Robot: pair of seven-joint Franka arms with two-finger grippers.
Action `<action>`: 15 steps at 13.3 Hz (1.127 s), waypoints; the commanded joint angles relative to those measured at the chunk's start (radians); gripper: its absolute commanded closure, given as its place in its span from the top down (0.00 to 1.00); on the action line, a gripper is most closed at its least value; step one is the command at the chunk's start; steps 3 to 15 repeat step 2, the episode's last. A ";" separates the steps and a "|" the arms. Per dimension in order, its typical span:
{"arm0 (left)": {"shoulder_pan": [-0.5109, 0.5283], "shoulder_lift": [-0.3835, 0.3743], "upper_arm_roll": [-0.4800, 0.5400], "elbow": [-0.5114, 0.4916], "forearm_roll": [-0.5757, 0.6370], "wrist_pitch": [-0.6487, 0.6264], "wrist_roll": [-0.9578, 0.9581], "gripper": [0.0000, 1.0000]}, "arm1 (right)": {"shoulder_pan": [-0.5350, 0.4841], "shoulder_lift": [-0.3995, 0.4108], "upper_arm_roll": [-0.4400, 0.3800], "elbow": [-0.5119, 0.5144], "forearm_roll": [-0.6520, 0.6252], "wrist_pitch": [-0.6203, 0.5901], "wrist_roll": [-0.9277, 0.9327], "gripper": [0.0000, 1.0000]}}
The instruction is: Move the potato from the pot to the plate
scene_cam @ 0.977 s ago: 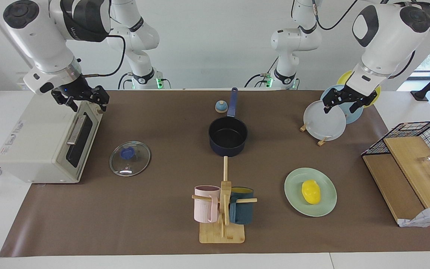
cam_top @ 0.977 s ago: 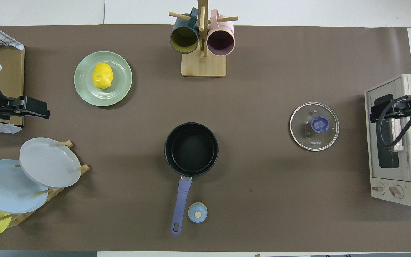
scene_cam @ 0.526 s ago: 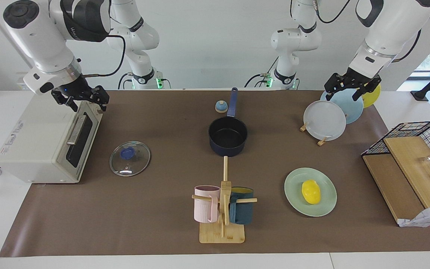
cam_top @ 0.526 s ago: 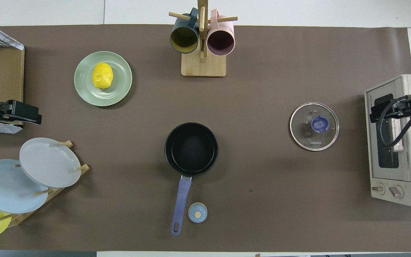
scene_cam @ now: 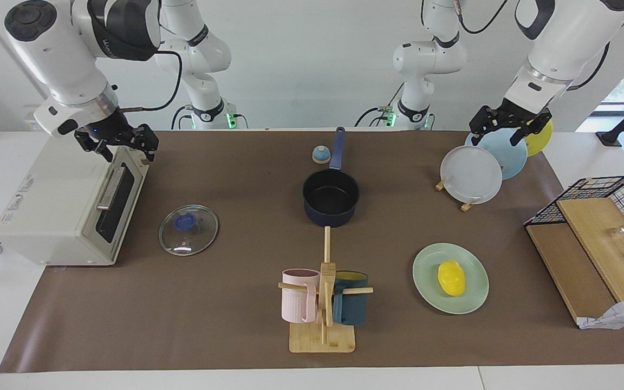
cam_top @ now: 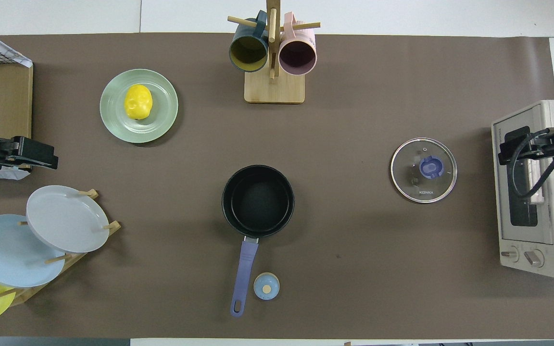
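Note:
The yellow potato (scene_cam: 451, 278) lies on the mint-green plate (scene_cam: 428, 295), which sits farther from the robots than the pot, toward the left arm's end of the table. They also show in the overhead view as the potato (cam_top: 138, 101) on the plate (cam_top: 164, 120). The dark navy pot (scene_cam: 331, 208) stands mid-table, its black inside (cam_top: 258, 201) empty and its blue handle (cam_top: 245, 269) pointing toward the robots. My left gripper (scene_cam: 499, 135) is open and empty, raised over the plate rack. My right gripper (scene_cam: 125, 147) is open and waits over the toaster oven's top edge.
A plate rack (scene_cam: 469, 205) holds white, light blue and yellow plates. A toaster oven (scene_cam: 63, 211), a glass lid (scene_cam: 188, 229), a mug tree (scene_cam: 323, 303) with pink and teal mugs, a wire basket (scene_cam: 604, 189) with wooden boards, and a small blue knob (scene_cam: 320, 155) beside the pot handle.
My left gripper has risen and drawn back toward the robots a little. The right arm, potato and pot have not moved.

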 commanded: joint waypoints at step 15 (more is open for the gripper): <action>0.021 -0.006 -0.014 0.006 0.014 -0.019 0.018 1.00 | -0.003 -0.007 0.007 0.010 0.015 -0.005 0.011 1.00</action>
